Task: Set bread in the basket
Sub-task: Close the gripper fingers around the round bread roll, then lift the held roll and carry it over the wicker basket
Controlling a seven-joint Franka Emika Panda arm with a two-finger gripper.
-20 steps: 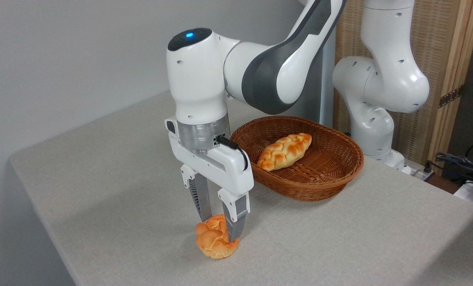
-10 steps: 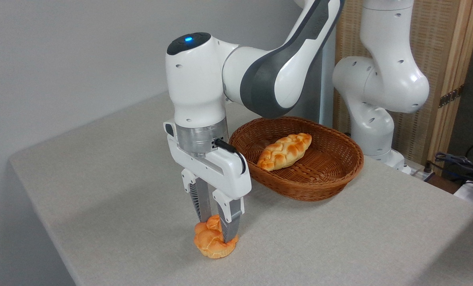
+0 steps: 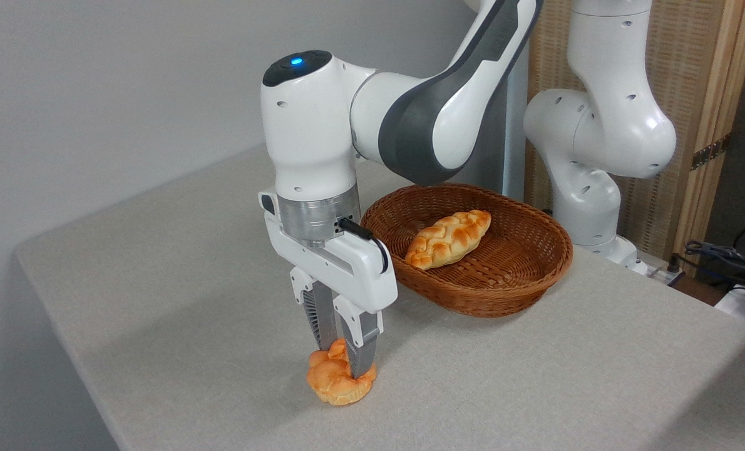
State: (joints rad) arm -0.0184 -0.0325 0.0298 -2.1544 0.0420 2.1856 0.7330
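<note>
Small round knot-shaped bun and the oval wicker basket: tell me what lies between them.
Only bare grey table lies between the small golden knot-shaped bun and the reddish-brown oval wicker basket, as the fixed camera shows; the pincer grips the bun from above.

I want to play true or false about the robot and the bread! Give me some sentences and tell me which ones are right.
1. The tool is squeezing the bun. True.
2. The bun is in the basket. False: it sits on the table, left of the basket.
3. A braided loaf lies in the basket. True.
4. The basket is blue. False: it is reddish-brown.
5. The tool points down. True.
</note>
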